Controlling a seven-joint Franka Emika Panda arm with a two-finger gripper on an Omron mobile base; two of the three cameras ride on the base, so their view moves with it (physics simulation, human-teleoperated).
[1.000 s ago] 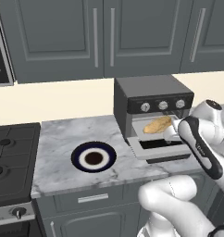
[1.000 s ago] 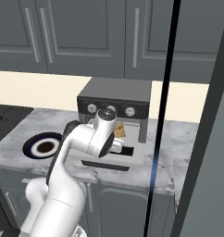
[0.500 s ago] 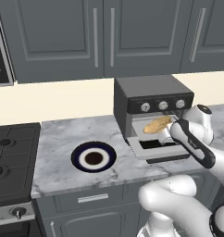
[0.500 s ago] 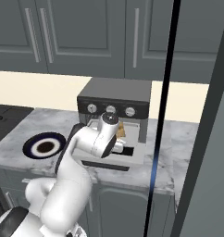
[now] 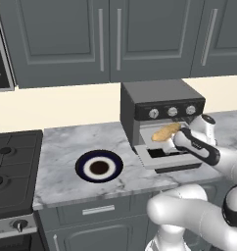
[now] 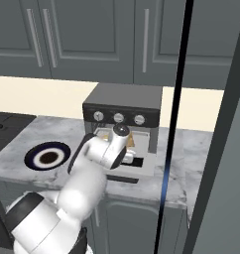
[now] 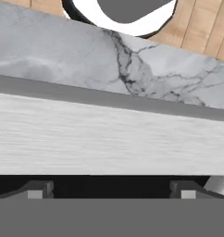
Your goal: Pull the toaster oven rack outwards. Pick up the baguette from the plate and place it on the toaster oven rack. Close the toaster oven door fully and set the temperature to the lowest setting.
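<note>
**Bread is on the rack, pushing it back in comes next**

Since the fingers (image 7: 111, 194) are spread wide and hold nothing, the bread step looks done. In the hand view the two dark tips sit far apart at the bottom. Right past them is a pale silver band, which may be the frame of the toaster oven door (image 5: 170, 158), but I cannot tell if they touch it. Beyond that band lies the grey marble bench (image 7: 63, 51).

The door hangs open and flat, just by the hand. A little past the fingers, inside the toaster oven (image 5: 159, 115), the baguette (image 5: 165, 132) lies on the toaster oven rack (image 5: 157, 141). It is short, chunky and golden tan. The rack is thin and pale, and it is too small to see well.

Well away from the fingers, on the bench, sits the plate (image 5: 99, 166). It is round and dark blue with a white ring and a brown middle, and there is nothing on it.

I think the next move is to push the rack back in, and then to get under the door's edge and swing it up until it shuts. After that, one of the three silver knobs (image 5: 172, 112) must be turned to its lowest.
</note>
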